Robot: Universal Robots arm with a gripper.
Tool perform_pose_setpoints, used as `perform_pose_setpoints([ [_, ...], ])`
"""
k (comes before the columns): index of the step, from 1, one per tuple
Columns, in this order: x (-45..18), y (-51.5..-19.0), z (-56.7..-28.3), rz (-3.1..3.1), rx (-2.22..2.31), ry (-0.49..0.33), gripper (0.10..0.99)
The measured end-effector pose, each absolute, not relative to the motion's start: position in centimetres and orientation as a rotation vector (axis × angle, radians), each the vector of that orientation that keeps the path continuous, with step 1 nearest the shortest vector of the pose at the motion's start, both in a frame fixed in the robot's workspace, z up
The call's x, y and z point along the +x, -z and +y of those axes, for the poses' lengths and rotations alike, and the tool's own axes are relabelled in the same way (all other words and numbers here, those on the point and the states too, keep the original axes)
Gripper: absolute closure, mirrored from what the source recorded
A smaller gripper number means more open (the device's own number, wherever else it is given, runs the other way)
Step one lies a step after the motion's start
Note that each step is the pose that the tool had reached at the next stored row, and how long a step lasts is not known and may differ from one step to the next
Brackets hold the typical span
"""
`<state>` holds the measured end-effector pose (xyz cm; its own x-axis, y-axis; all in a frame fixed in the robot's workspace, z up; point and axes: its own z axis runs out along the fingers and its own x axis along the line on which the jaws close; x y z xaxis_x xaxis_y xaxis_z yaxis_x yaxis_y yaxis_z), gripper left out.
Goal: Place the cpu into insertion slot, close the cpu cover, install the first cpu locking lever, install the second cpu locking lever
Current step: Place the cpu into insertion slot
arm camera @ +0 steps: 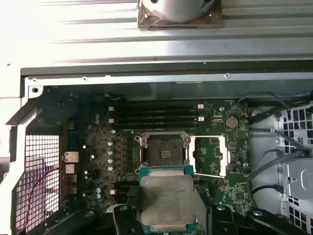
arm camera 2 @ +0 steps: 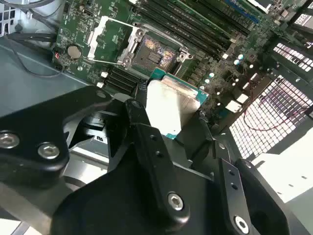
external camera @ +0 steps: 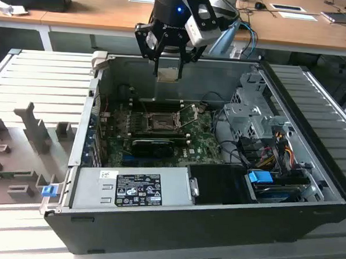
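Closest in, the claw (arm camera: 168, 220) was clamped on the cpu (arm camera: 168, 198), one dark finger on each of two opposite edges. The chip was a flat square with a dull, pale silver lid, faintly smudged, and a thin teal-green border around it. In the exterior view the claw (external camera: 169, 64) held the cpu (external camera: 167, 74) in the air above the open computer case (external camera: 214, 230), well clear of the board.

Below the chip lay the insertion slot (arm camera: 165, 149), a dark square socket in a silver metal rim, with nothing seated in it. Just beside it the cpu cover (arm camera: 210, 155) was swung open, its cut-out centre showing green board through the frame. The second wrist view showed the same row: cpu (arm camera 2: 171, 110), insertion slot (arm camera 2: 154, 53), cpu cover (arm camera 2: 111, 38).

By count there was one cpu, one slot, one cover and one claw. One round coin battery (arm camera: 231, 121) sat on the green motherboard (arm camera: 234, 188) past the cover, and one long black graphics card (external camera: 152, 144) lay beside the socket.

The case rested on its side on a grey ribbed counter (external camera: 42, 82). Beyond it stood a wooden counter (external camera: 98, 9) with papers.
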<state>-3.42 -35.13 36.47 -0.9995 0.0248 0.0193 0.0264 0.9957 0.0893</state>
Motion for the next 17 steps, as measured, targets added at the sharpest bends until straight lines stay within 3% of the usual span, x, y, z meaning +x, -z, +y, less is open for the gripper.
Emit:
perform_pose_setpoints([
  [17, -3.41, -36.07, -35.13, -3.114, -0.228, 0.14, 0.561],
])
